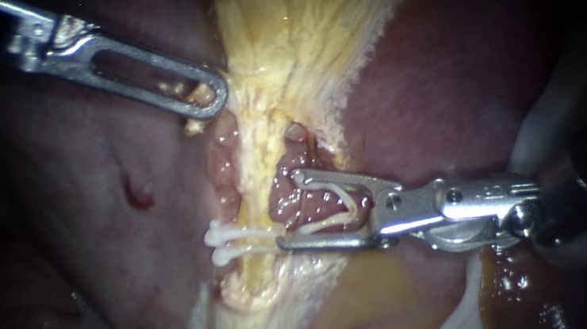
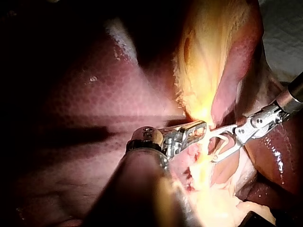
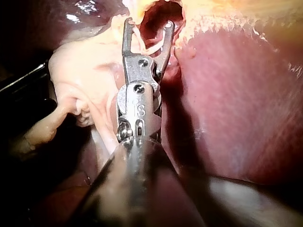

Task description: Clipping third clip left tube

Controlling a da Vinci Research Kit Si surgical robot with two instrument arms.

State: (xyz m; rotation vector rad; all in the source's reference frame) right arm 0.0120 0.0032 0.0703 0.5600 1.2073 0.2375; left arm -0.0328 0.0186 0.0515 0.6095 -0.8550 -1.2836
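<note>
Endoscope view: yellow tube point(image 1: 258, 170), white clips point(image 1: 230, 240) across it, open clip point(image 1: 339, 206) alongside

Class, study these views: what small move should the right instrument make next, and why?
Probably ease the right instrument forward. In the endoscope view its open white clip sits beside the tube, not yet around it, just above two clips already on it.

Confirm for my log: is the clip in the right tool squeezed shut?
No, the clip gapes between the parted jaws of the right tool.
</note>
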